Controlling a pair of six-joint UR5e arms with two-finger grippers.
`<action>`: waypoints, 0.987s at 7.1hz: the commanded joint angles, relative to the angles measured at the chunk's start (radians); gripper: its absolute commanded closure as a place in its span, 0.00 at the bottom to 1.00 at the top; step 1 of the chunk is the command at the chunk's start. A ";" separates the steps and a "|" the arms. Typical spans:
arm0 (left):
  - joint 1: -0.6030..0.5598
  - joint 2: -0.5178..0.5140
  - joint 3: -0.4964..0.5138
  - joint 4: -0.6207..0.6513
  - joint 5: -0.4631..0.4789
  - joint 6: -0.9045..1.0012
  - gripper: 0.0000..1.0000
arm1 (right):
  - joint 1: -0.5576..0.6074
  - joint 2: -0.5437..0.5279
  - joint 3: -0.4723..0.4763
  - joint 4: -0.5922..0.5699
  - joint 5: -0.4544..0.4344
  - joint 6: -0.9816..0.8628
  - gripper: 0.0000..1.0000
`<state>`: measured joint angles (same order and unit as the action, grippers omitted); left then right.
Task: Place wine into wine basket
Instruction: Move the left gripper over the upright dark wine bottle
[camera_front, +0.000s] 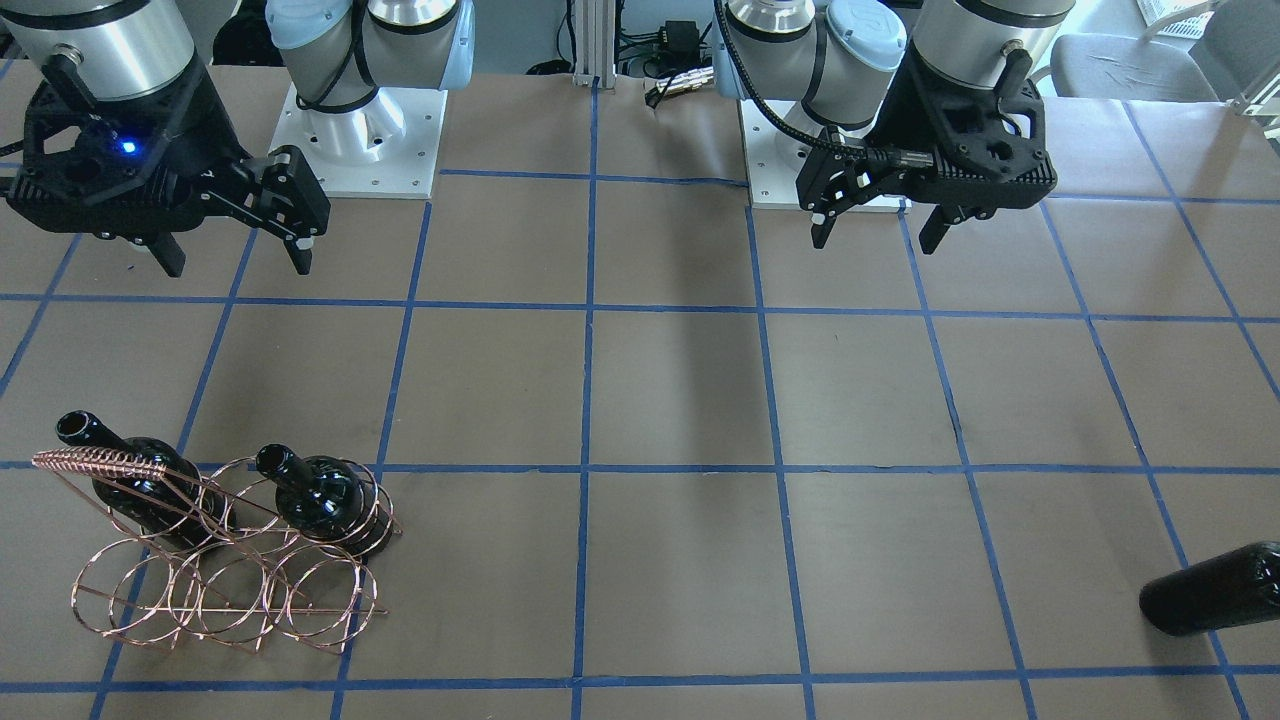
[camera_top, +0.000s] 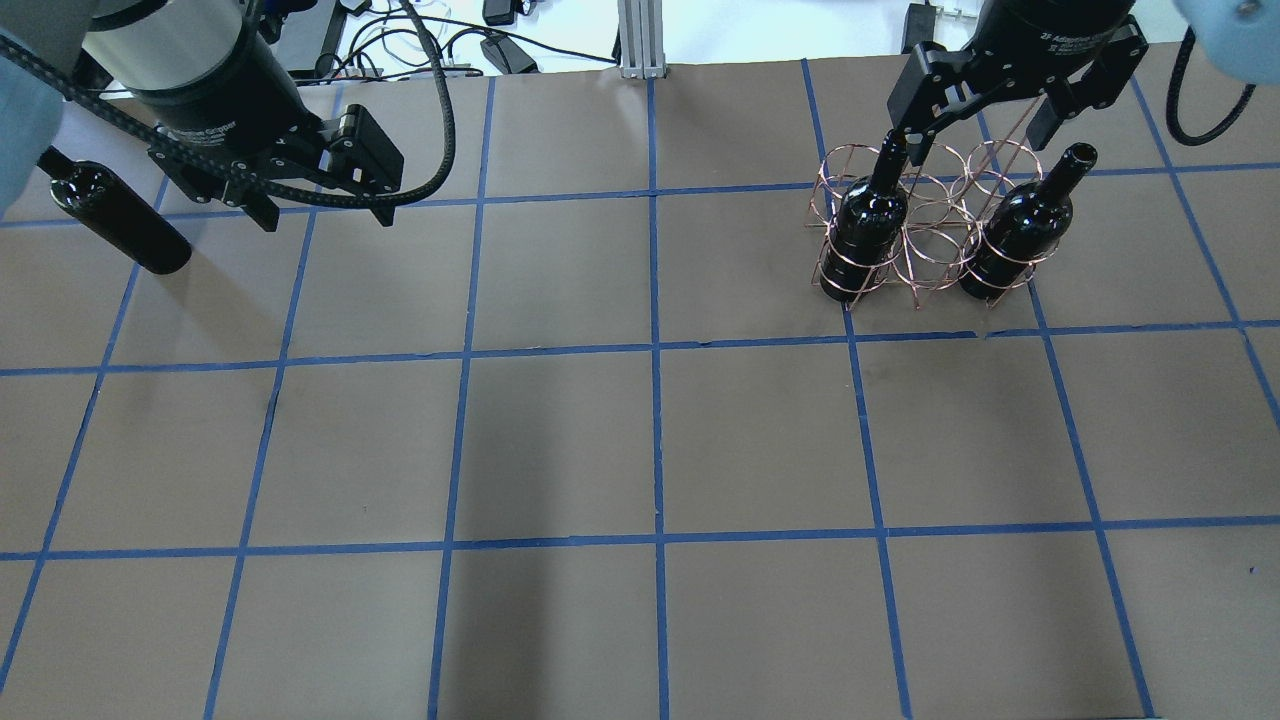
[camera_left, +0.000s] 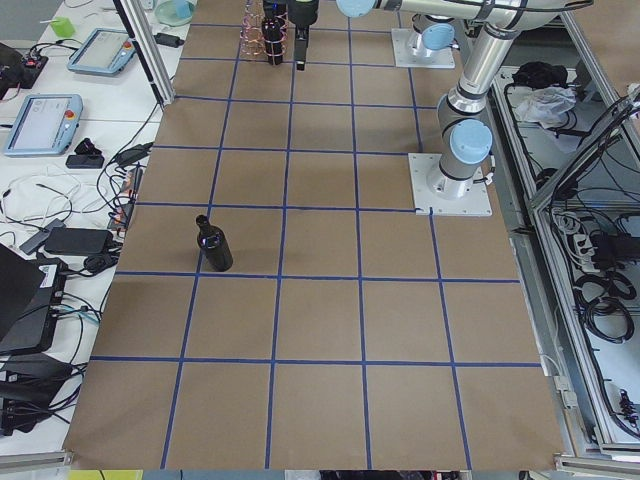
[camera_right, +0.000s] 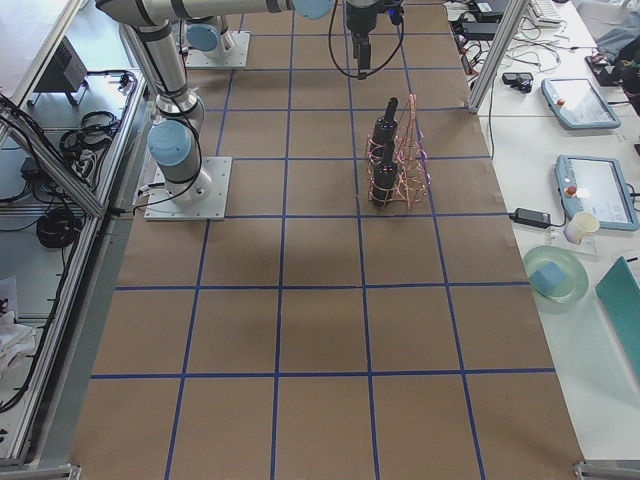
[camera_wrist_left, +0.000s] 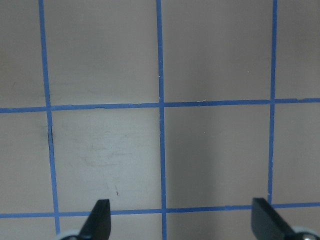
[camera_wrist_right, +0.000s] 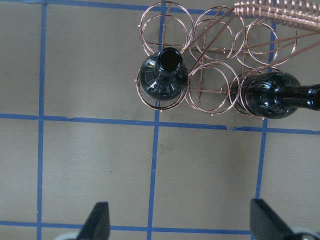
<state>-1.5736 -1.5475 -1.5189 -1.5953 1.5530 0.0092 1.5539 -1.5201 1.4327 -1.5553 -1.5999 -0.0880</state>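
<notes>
Your wine stands up by itself on the surface. In the overhead view it is at 9 o'clock from the left claw, near it but not touching. I think it was put there so the left arm can get to it.

The basket is well apart from the wine, far over at 3 o'clock, right under the right claw. So the wine has a long way to go.

Both claws are spread wide and hold nothing. They hang above the surface.

Two bottles already sit in the basket, in the two end rings of the row nearest the robot. The rings go around them, which should keep them from tipping over. The ring between them has nothing in it, and neither do the three rings behind, so you have room for the wine.

None of the bottles has a label. There is small white print on the round part above the right claw. I think it says "2F Adaptive Gripper", but it is too tiny to be sure.
</notes>
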 joint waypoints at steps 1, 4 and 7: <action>0.001 0.001 -0.004 0.001 -0.001 0.002 0.00 | 0.000 0.001 0.000 0.000 -0.002 0.001 0.00; 0.001 0.000 -0.003 0.003 0.001 0.002 0.00 | -0.002 0.000 0.000 0.001 -0.005 -0.001 0.00; 0.017 0.001 -0.003 0.005 0.002 0.003 0.00 | -0.002 0.001 0.000 -0.003 -0.002 -0.006 0.00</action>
<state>-1.5625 -1.5476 -1.5221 -1.5879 1.5537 0.0117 1.5524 -1.5199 1.4327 -1.5550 -1.6043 -0.0908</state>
